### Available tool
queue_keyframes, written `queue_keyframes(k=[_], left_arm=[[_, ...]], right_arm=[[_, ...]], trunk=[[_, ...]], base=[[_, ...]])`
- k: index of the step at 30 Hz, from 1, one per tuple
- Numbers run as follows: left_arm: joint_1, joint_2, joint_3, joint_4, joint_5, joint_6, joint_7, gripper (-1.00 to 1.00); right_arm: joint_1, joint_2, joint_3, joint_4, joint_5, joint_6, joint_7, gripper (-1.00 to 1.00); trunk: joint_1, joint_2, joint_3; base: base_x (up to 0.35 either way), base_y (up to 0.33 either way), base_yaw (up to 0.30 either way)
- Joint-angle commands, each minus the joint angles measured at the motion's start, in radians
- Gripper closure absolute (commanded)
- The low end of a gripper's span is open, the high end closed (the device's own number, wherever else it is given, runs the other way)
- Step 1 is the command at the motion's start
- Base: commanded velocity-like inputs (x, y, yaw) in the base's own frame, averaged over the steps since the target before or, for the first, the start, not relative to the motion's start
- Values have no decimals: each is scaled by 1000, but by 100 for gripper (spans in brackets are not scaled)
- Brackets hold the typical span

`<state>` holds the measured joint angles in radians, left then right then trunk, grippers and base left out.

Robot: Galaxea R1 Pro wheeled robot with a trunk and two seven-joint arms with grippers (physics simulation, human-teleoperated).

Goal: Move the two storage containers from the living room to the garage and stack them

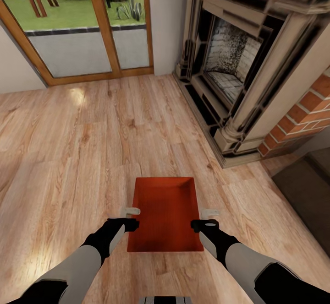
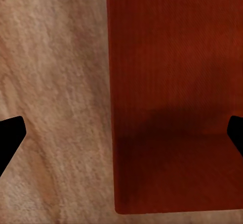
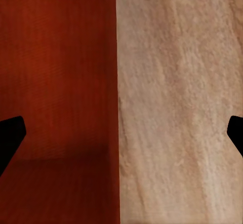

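Observation:
One orange-red open-top storage container (image 1: 166,212) lies on the living room's light wood-plank floor (image 1: 68,157), just in front of me. My left gripper (image 1: 131,218) hangs open over its left wall, one fingertip outside and one over the inside. In the left wrist view the left gripper (image 2: 121,138) spans the container (image 2: 177,107) edge with its tips far apart. My right gripper (image 1: 208,218) stands open over the right wall in the same way. In the right wrist view the right gripper (image 3: 121,138) straddles the container (image 3: 55,82) wall. The garage is out of view.
A stone fireplace (image 1: 238,66) with a raised hearth stands to the right, with a brick wall (image 1: 302,116) beside it. A wood-framed glass door (image 1: 91,43) closes the far side. A dark surface (image 1: 307,194) lies at the lower right. Open plank floor spreads to the left.

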<state>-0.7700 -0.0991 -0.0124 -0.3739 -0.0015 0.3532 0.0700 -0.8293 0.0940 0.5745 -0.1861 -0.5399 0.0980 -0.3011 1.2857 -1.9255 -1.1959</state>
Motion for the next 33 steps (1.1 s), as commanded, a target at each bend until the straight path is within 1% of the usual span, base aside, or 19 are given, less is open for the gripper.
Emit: queue_keyframes(k=[1, 7, 13, 33], left_arm=[[0, 0, -1, -2, 0, 6, 4, -100], [0, -1, -1, -2, 0, 6, 4, -100], [0, -1, -1, -2, 0, 6, 4, -100], [0, -1, -1, -2, 0, 6, 3, -100]], right_arm=[[0, 0, 8, -3, -4, 7, -7, -100], [-1, -1, 9, -6, -2, 11, -9, -100], [-14, -1, 10, -7, 0, 15, -9, -100], [-19, -1, 10, -7, 1, 15, -9, -100]], trunk=[[4, -8, -4], [27, -50, -23], [50, -92, -41], [126, -232, -104]], base=[[0, 0, 0], [0, 0, 0], [0, 0, 0], [0, 0, 0]])
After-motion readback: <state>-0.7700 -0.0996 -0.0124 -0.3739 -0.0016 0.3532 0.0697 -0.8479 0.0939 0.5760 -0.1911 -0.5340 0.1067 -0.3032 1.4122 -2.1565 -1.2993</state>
